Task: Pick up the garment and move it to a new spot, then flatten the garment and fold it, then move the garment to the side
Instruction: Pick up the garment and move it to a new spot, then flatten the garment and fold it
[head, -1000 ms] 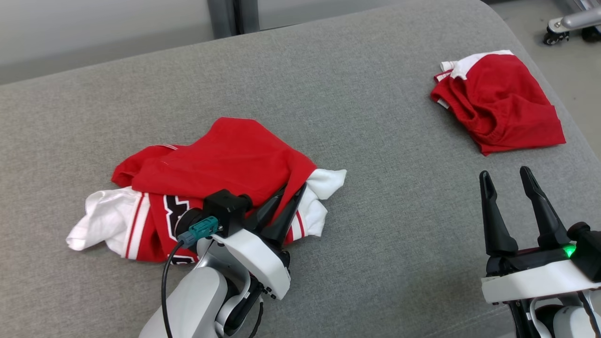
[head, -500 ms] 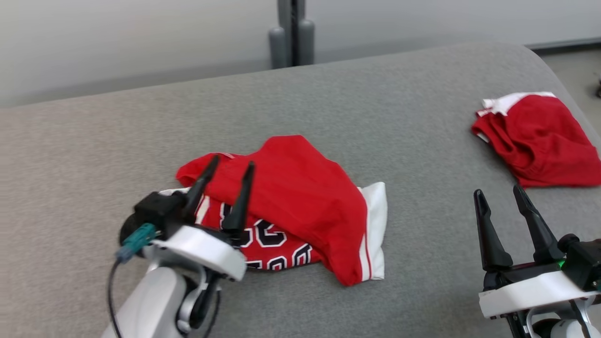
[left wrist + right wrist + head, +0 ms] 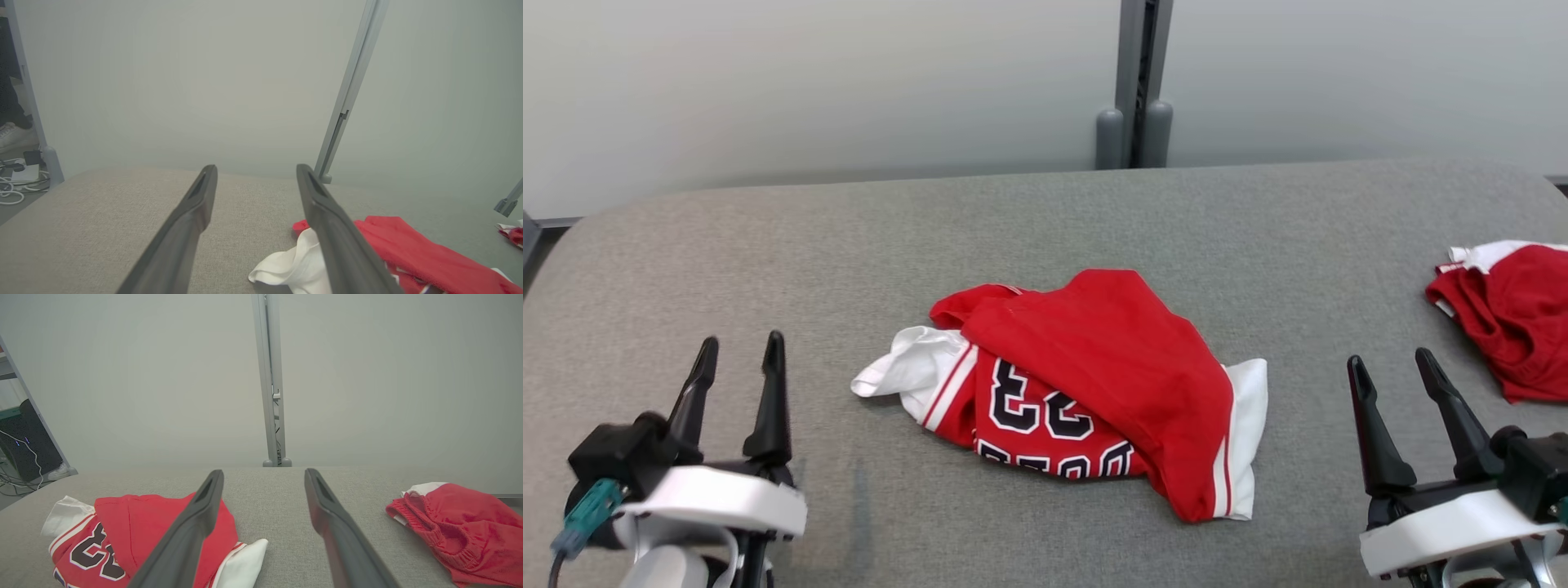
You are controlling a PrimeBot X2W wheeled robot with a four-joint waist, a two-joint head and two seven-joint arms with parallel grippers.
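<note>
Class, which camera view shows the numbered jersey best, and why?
Head view: the whole jersey lies unobstructed, number showing. The right wrist view hides part behind a finger; the left wrist view catches one end.

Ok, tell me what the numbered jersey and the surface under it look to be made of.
The numbered jersey: soft matte fabric, probably a sports knit; it crumples in loose folds. The surface: grey woven upholstery, matte, fine weave visible, rounded padded-looking edge.

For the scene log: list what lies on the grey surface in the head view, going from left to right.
left gripper, open → crumpled red and white jersey → right gripper, open → second red garment at the right edge.
</note>
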